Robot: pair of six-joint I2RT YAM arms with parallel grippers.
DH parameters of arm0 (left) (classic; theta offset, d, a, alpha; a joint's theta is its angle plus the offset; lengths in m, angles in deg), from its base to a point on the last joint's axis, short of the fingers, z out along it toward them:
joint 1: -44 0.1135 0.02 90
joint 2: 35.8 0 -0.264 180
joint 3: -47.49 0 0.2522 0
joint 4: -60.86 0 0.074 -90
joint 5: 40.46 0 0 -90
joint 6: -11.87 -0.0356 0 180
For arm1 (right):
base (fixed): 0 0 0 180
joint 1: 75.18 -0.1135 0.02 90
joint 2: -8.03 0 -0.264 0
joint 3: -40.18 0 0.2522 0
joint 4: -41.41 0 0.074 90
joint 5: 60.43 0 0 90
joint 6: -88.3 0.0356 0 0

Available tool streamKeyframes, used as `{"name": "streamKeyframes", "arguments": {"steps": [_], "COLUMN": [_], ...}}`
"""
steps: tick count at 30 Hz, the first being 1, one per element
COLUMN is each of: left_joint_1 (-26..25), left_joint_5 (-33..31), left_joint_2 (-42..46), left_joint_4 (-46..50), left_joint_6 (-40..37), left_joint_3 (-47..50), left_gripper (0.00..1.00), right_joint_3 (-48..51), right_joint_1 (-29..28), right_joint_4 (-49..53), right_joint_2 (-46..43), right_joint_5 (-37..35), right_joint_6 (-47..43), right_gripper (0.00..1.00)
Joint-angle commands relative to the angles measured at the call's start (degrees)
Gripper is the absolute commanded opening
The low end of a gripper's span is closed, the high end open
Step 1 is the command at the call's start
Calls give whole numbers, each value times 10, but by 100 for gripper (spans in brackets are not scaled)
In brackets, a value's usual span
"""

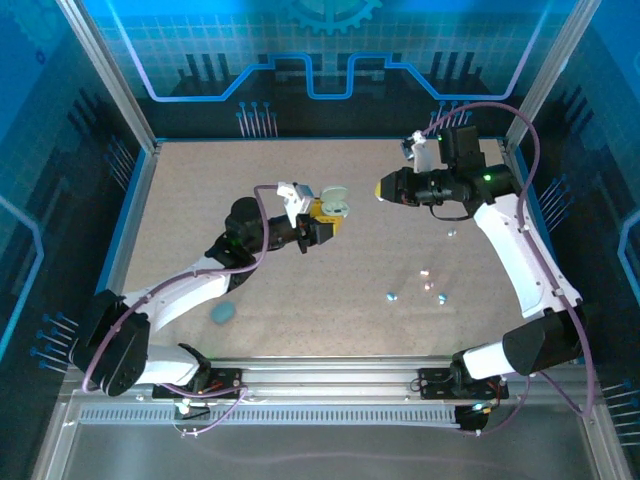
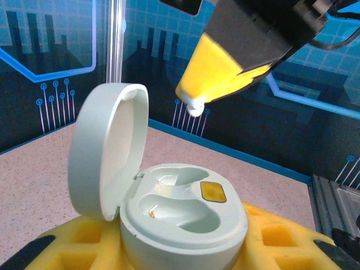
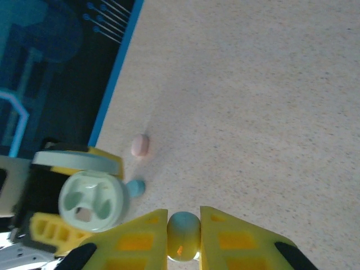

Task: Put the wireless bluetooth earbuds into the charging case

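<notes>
Whitish earbud (image 3: pixel 184 236) pinched in right end effector (image 3: pixel 184 216), near open case (image 2: pixel 185 225).

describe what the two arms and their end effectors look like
The left arm and right arm have white links, black joints and a purple cable looping alongside each. The left end effector and right end effector have yellow fingers with recessed pockets.

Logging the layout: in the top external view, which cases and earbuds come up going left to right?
Teal case on the table → open pale case held in the left gripper → whitish earbud → blue earbud.
</notes>
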Motion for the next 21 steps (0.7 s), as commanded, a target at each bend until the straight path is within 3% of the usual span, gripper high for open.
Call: {"name": "streamKeyframes", "arguments": {"steps": [1, 21], "left_joint_1": [-5, -16], "left_joint_5": [-7, -20], "left_joint_2": [-8, -28], "left_joint_4": [-42, -91], "left_joint_6": [-20, -48], "left_joint_3": [9, 12], "left_gripper": [37, 36], "right_joint_3": [-19, -51], "right_joint_1": [-7, -77], "right_joint_4": [-20, -22], "right_joint_2": [-9, 19], "right_joint_5": [58, 108], "right_joint_6": [6, -23], "right_gripper": [18, 18]}}
